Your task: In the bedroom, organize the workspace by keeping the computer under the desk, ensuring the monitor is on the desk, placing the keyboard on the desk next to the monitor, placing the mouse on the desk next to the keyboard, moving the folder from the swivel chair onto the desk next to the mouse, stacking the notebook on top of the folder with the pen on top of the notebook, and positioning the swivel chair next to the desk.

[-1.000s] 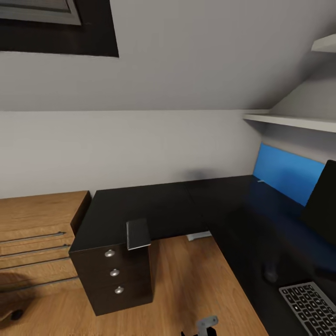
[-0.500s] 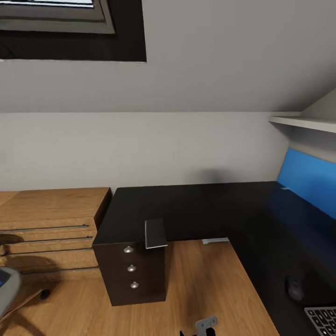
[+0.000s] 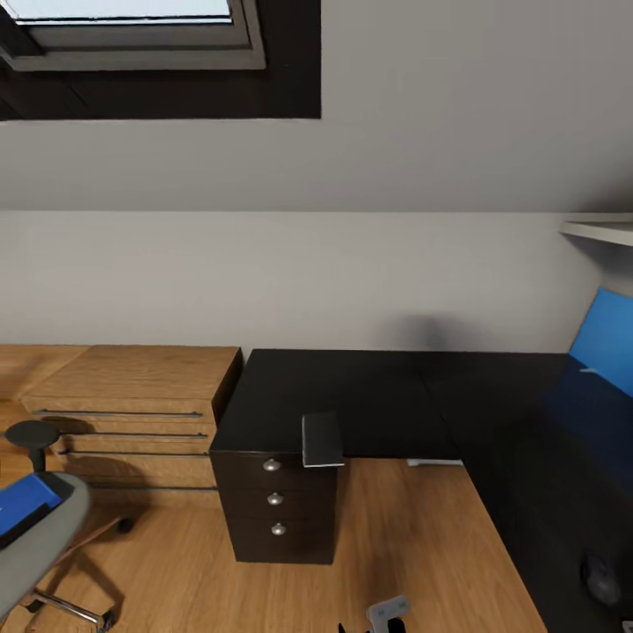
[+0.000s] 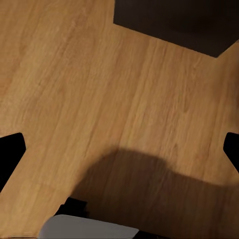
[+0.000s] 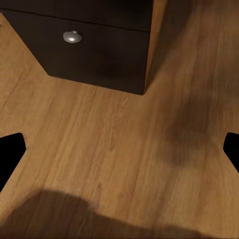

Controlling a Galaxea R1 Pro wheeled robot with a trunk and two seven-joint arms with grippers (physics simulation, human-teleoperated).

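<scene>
Jaws on both our arms are hanging wide open over bare floor, carrying nothing. We're seeing the folder (image 3: 22,508) sitting on the swivel chair (image 3: 40,549) far left, notebook (image 3: 322,440) overhanging the surface (image 3: 387,400), mouse (image 3: 601,580) right, so plenty's left.

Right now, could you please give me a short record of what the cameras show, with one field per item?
chair: grey seat at the head view's lower left, standing on the wood floor
folder: blue, lying on the chair seat
desk: black top, L-shaped, with a drawer unit under its left end
notebook: grey, overhanging the desk's front edge
mouse: dark, on the desk at lower right
left pincer: open, over bare floor
right pincer: open, empty
</scene>
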